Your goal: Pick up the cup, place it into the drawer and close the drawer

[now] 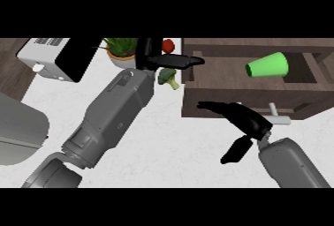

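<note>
A green cup [267, 65] lies on its side inside the open brown drawer [215, 95] at the upper right. My left hand [171, 60] reaches far forward, its thumb stretching over the drawer's left edge, holding nothing. In front of the drawer's front panel is my right hand [243, 119], open, with fingers stretched toward the panel's left part and the thumb hanging down. A white handle [276, 115] sticks out of the panel just right of that hand.
A potted plant [122, 50], a red tomato [168, 44] and a green broccoli [168, 78] sit left of the drawer. A white toaster oven [55, 57] stands at the upper left. A grey rounded object stands at the left edge.
</note>
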`<state>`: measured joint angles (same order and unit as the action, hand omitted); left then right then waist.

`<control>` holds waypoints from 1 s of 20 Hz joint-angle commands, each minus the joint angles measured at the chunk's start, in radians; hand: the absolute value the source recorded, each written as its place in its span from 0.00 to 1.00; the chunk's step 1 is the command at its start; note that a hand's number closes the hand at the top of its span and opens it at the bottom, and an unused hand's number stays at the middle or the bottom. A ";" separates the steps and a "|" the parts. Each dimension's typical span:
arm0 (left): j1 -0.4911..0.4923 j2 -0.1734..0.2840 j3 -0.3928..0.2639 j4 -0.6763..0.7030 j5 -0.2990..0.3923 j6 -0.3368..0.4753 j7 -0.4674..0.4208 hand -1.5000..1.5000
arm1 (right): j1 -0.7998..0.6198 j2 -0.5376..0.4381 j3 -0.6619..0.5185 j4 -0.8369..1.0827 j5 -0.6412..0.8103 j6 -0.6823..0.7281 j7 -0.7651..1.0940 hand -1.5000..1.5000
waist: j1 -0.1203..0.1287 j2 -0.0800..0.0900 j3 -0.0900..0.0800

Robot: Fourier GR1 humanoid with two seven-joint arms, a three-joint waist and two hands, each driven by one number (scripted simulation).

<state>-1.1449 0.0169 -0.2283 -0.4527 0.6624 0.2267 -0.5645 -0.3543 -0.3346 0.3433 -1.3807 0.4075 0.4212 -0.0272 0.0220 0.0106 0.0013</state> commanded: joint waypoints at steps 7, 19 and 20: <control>0.170 0.091 -0.003 -0.149 0.007 -0.096 0.017 0.00 | -0.240 0.051 -0.059 0.615 0.136 -0.182 -0.277 1.00 | 0.074 0.002 0.002; 0.248 0.154 -0.013 -0.253 0.014 -0.151 0.061 0.00 | -0.542 -0.028 -0.312 0.899 0.035 -0.299 -0.349 1.00 | 0.140 0.026 0.005; 0.244 0.145 -0.015 -0.257 0.019 -0.149 0.076 0.00 | -0.571 -0.064 -0.330 0.895 0.016 -0.263 -0.345 1.00 | 0.145 0.026 0.005</control>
<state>-0.9091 0.1586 -0.2385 -0.6845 0.6771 0.0845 -0.5114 -0.7778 -0.3220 0.1021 -0.5635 0.4440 0.2062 -0.4086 0.1404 0.0288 0.0113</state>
